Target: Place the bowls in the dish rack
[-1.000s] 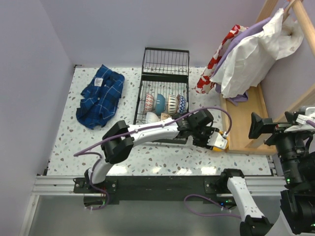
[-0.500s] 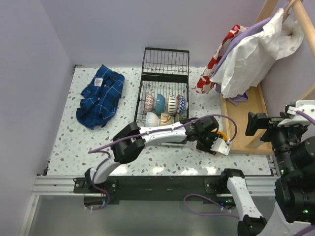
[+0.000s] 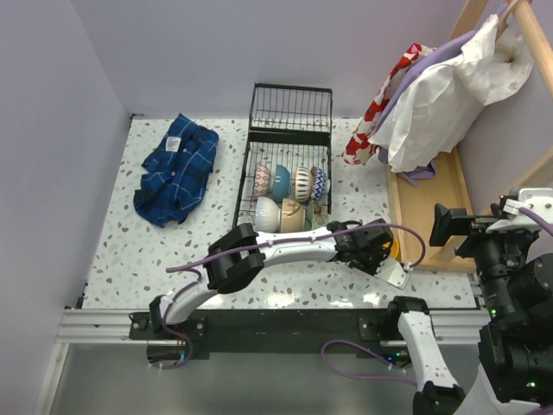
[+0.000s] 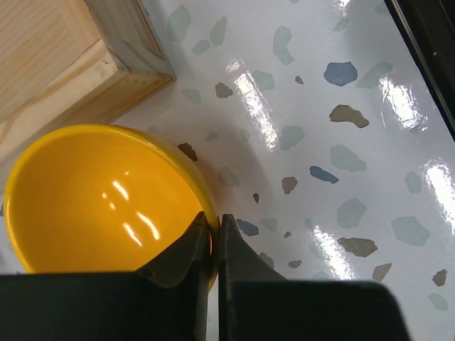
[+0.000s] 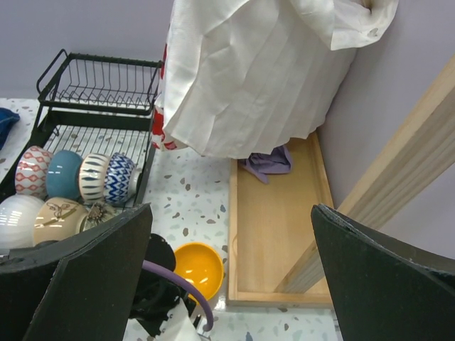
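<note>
My left gripper pinches the rim of the yellow bowl, with 1 finger inside and 1 outside and the jaws narrowed to the thickness of the wall. The bowl is on the speckled table, just beside the corner of the wooden tray and outside the dish rack. The rack holds 4 bowls in 1 row, with a white bowl and a beige bowl in the nearer row. My right gripper hangs high above the tray, fingers spread wide and holding nothing.
</note>
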Motion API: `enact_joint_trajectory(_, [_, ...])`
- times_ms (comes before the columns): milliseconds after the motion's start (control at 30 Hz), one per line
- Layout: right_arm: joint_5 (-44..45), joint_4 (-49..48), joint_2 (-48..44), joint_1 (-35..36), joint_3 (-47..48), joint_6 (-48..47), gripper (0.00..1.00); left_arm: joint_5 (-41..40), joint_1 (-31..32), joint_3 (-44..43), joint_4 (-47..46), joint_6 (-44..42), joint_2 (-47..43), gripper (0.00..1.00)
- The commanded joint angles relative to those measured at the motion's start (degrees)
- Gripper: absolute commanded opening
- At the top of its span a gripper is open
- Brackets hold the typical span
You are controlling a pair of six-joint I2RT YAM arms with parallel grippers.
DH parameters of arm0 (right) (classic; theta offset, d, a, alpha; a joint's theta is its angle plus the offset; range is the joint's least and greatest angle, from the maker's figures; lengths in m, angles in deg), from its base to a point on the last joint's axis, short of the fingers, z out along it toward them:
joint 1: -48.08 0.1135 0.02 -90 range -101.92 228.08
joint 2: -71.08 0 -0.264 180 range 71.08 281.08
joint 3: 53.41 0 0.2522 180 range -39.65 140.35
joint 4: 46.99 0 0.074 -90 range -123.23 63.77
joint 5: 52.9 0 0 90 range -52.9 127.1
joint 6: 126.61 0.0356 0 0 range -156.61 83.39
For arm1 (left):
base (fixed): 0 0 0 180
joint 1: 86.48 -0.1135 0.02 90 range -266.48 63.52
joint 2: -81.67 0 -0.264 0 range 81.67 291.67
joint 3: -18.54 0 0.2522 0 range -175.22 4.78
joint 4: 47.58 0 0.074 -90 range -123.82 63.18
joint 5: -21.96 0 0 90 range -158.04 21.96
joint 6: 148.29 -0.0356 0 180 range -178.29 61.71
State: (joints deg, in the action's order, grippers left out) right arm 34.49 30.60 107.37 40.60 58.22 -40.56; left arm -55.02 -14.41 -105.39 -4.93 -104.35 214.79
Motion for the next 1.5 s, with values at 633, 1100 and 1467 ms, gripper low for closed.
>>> enact_joint_trajectory(633, [-26.7, -2.4, 0.7, 0.3, -0.4, -0.9, 0.95, 5.3, -1.7, 25.2, 20.0, 9.0, -44.6, 0.0])
enact_joint_trajectory(1100, [-32.5, -7.8, 16.1, -3.7, -3.6, -9.1, 0.9, 21.8, -40.5, 38.8, -3.4, 30.0, -60.9, 0.0])
enact_joint_trajectory(1467, [-13.4, -17.3, 28.6, 10.7, -2.8, -11.3, 0.89, 46.5, -59.8, 60.1, -45.0, 74.7, -58.9, 0.0])
